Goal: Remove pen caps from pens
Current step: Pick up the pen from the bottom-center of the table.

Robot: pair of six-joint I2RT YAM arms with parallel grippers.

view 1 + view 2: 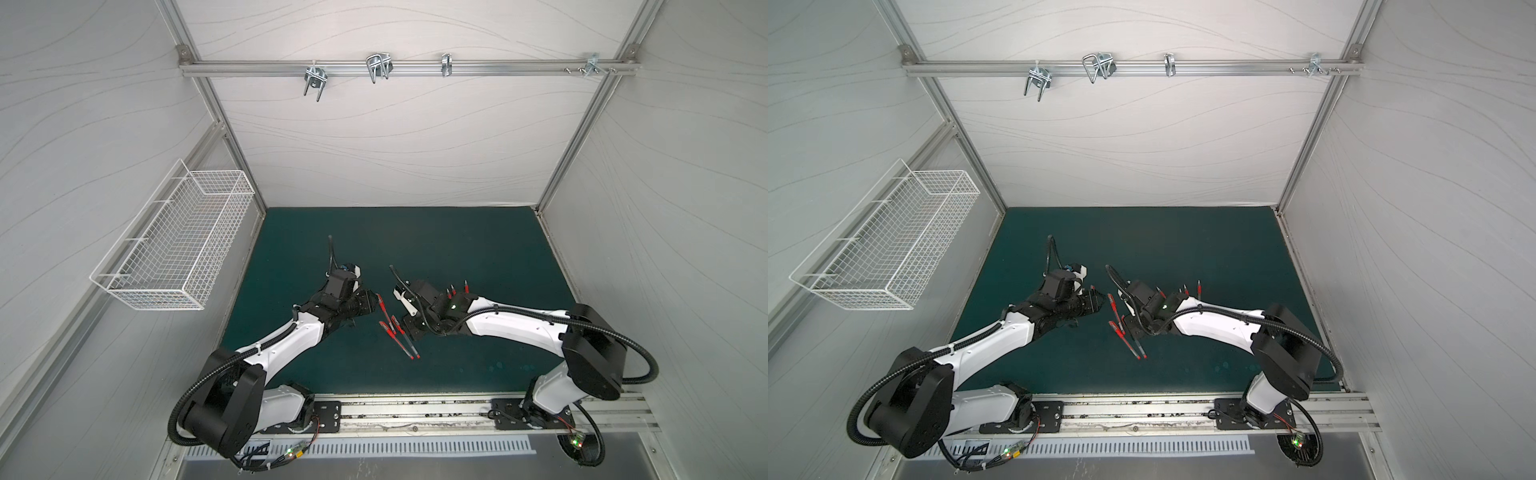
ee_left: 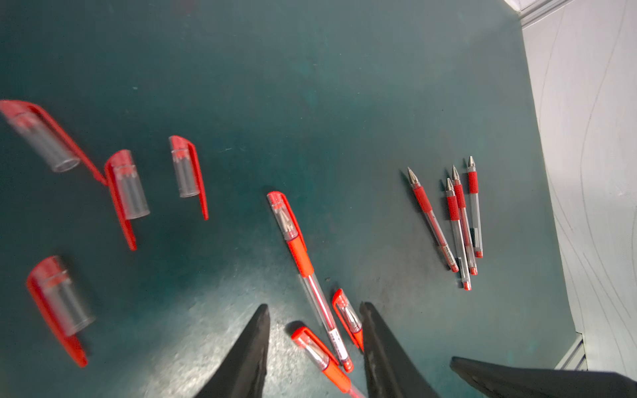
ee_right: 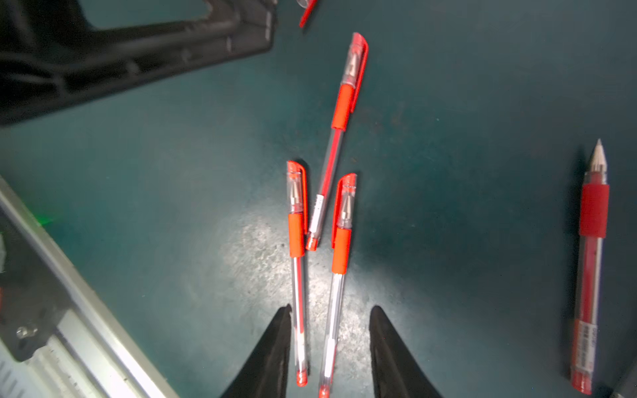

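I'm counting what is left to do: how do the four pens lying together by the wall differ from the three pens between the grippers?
The four pens by the wall are uncapped, metal tips bare; the three pens between the grippers wear red-clipped caps. The four lie bunched, some touching or overlapping; the three lie a little more loosely. All have clear barrels with red grips and lie flat on the green mat.

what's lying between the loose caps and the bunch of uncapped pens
In the left wrist view, three capped pens lie between the loose caps and the uncapped pens.
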